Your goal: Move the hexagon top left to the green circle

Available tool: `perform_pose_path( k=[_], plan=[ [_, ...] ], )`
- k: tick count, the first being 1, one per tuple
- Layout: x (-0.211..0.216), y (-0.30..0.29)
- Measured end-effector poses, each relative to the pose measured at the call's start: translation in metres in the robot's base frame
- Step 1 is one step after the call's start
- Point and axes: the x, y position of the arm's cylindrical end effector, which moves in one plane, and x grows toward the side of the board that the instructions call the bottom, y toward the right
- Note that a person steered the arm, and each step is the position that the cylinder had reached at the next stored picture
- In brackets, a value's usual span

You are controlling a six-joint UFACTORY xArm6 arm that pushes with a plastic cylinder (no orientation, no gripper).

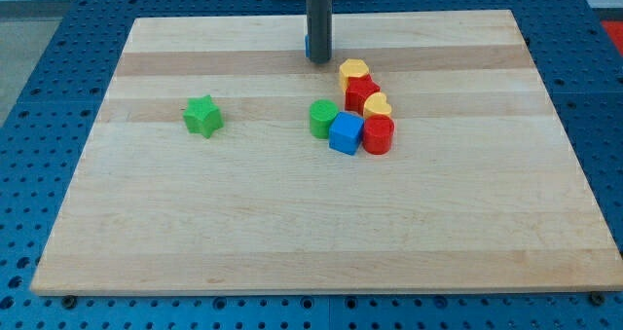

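Note:
My tip (319,60) rests on the board near the view's top centre. A blue block (307,46) is mostly hidden behind the rod, touching it on the left. The green circle (323,118) lies below my tip, at the left end of a tight cluster. In the cluster, a yellow hexagon-like block (353,72) is at the top, just right of my tip. Below it come a red block (360,92), a yellow heart (377,104), a blue cube (346,133) and a red round block (378,134).
A green star (202,115) sits alone at the view's left. The wooden board (292,233) lies on a blue perforated table, with its far edge just above my tip.

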Motion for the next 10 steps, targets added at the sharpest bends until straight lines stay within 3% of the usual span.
perform_pose_path(
  k=[2,4,5,6,10],
  plan=[
    [-0.022,0.003],
    [0.016,0.061],
    [0.024,0.061],
    [0.028,0.052],
    [0.105,0.001]
  ],
)
